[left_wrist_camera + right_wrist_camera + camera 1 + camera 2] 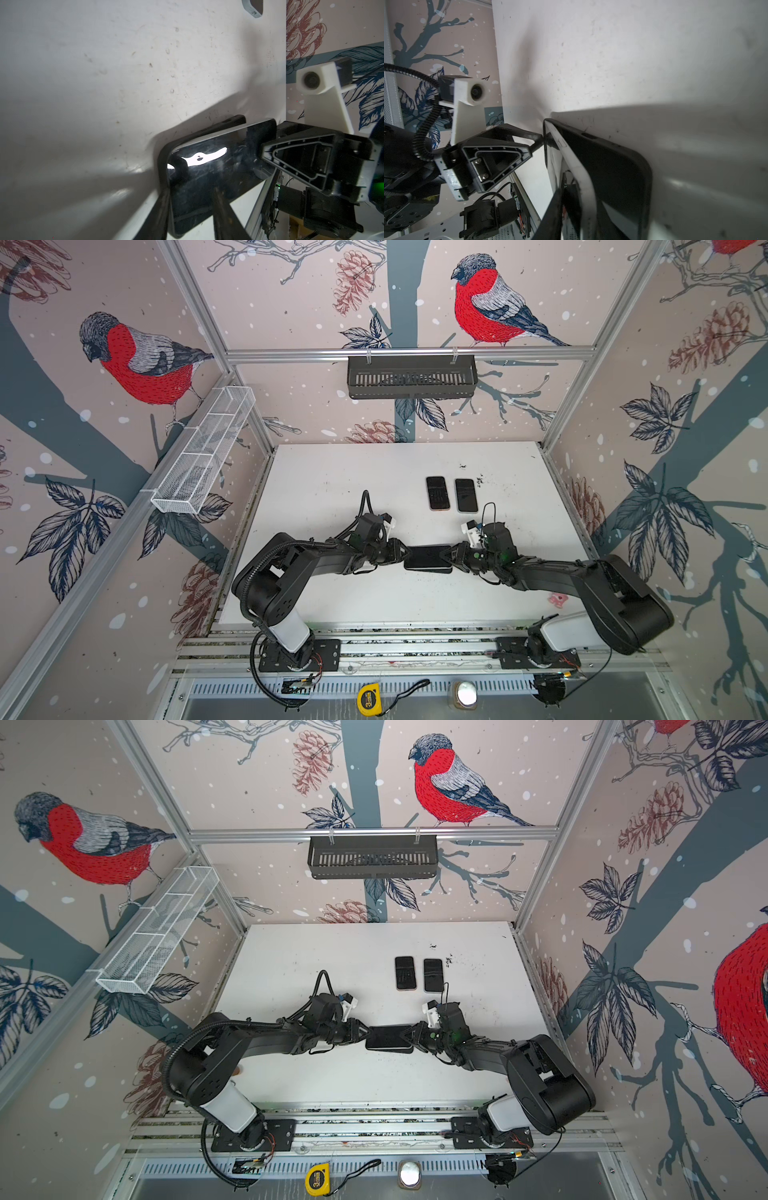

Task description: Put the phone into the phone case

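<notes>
Mid-desk point(332, 489), between the arms: phone point(428, 555) screen up over the black phone case point(163, 166). Its silver edge rides above the case wall, so it is not fully seated. Left gripper point(404, 558) part open around one end, phone and case together. Right gripper point(448, 558) straddles the opposite end; pinching or slack, cannot tell. Two other phones point(437, 493) lie farther back, side by side.
</notes>
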`<state>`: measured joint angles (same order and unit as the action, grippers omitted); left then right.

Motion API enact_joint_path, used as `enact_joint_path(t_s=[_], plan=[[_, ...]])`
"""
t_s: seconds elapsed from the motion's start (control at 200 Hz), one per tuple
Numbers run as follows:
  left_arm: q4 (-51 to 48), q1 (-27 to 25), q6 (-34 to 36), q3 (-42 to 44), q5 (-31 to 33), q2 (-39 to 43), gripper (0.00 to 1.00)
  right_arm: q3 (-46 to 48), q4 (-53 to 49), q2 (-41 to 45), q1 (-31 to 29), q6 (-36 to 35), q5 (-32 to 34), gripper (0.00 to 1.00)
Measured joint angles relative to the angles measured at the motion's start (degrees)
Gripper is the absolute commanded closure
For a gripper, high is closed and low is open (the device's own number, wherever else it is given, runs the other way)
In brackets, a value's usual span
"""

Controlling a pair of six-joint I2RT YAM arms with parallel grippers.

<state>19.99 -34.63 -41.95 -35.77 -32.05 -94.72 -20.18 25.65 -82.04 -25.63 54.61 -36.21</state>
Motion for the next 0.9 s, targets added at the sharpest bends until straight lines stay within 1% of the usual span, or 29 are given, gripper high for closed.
enact_joint_path(t_s=[0.18, 0.28, 0.445, 0.545, 0.771, 0.901], plan=[[0.0, 0.0, 0.3, -0.1, -0.7, 0.1, 0.64, -1.4, -3.7, 0.5, 0.2, -1.6, 0.2, 0.60], [-0.1, 0.0, 0.4, -0.1, -0.7, 0.1, 0.64, -3.2, -6.8, 1.2, 0.2, -3.7, 1.1, 0.58], [-1.5, 0.1, 1.5, -0.2, -0.5, 1.3, 0.64, -6.1, -13.1, 3.0, 0.6, -7.6, 3.7, 0.56], [-3.5, 0.3, 2.4, -0.7, 0.7, 2.2, 0.64, -7.4, -16.6, 3.6, 1.0, -10.1, 5.3, 0.56], [-8.5, -0.1, 5.0, -2.5, 3.8, 3.1, 0.64, -7.2, -19.5, 4.6, 2.1, -12.6, 6.6, 0.56], [-10.4, -0.7, 6.0, -2.5, 5.1, 3.0, 0.70, -6.8, -20.0, 4.9, 2.3, -12.9, 6.6, 0.58]])
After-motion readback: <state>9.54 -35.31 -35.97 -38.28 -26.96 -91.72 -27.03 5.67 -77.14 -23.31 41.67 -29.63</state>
